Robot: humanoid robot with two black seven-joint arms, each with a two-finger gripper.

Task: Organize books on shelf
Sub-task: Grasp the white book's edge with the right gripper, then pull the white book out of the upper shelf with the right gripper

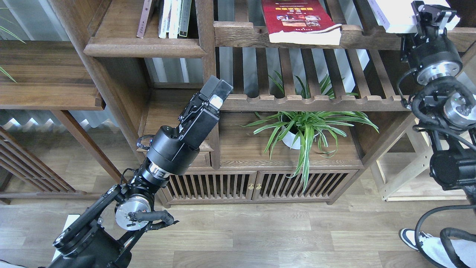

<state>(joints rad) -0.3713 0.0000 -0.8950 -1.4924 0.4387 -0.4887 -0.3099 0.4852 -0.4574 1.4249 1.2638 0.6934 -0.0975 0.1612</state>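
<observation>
Dark wood bookcase (208, 67), pale plank floor (260, 238).

I see a spider plant (308, 128) in a white pot (292, 139) on the low cabinet top, down and right of my left jaws; slatted cabinet doors (256, 186) sit beneath it, and a white sneaker (411, 238) rests on the wood floor (260, 234) far below my right jaws

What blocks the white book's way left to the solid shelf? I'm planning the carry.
The right gripper holds the white book. Between it and the solid shelf stand the red book, lying on the slatted rack, and the bookcase's upright post.
</observation>
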